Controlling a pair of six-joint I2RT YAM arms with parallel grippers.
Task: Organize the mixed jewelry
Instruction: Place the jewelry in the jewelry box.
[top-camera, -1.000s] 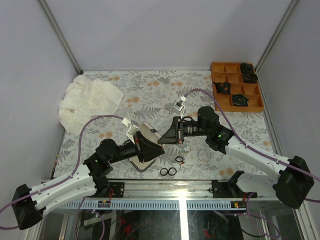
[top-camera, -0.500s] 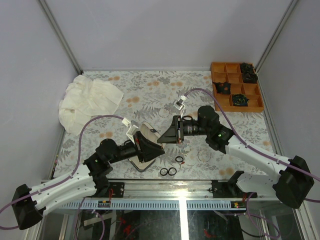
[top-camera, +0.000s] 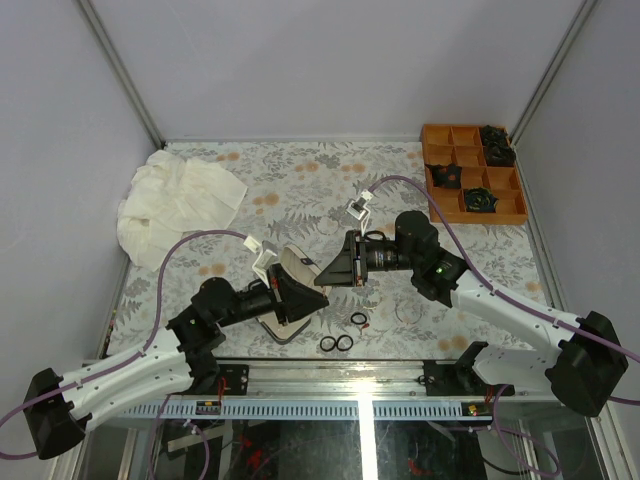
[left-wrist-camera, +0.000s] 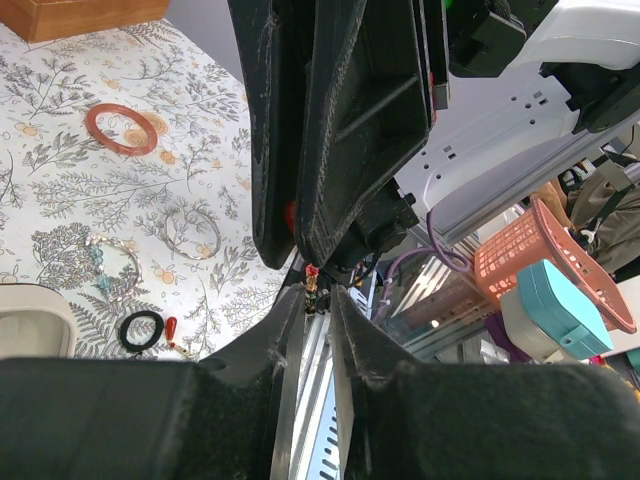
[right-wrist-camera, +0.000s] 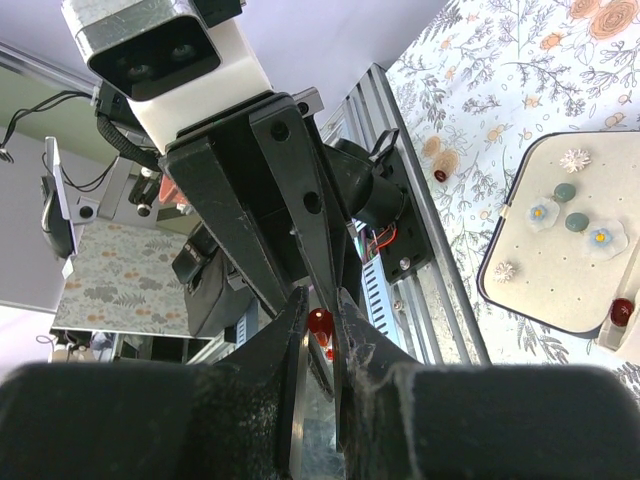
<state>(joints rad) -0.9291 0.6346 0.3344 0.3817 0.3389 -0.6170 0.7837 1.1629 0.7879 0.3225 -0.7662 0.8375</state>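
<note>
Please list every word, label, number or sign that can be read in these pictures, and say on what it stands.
No text can be read in any view.
Small coloured tag on the front rail: too small to read.
Orange tray, jewelry case, pink basket: no writing shows on them.

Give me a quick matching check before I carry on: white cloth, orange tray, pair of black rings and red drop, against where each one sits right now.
Things:
1. white cloth
2. orange tray
3. pair of black rings
4. red drop

Places:
A. between the fingers of the right tool
B. far left corner
C. far right corner
D. by the near edge

Pairs: 1-B, 2-C, 3-D, 4-A
</note>
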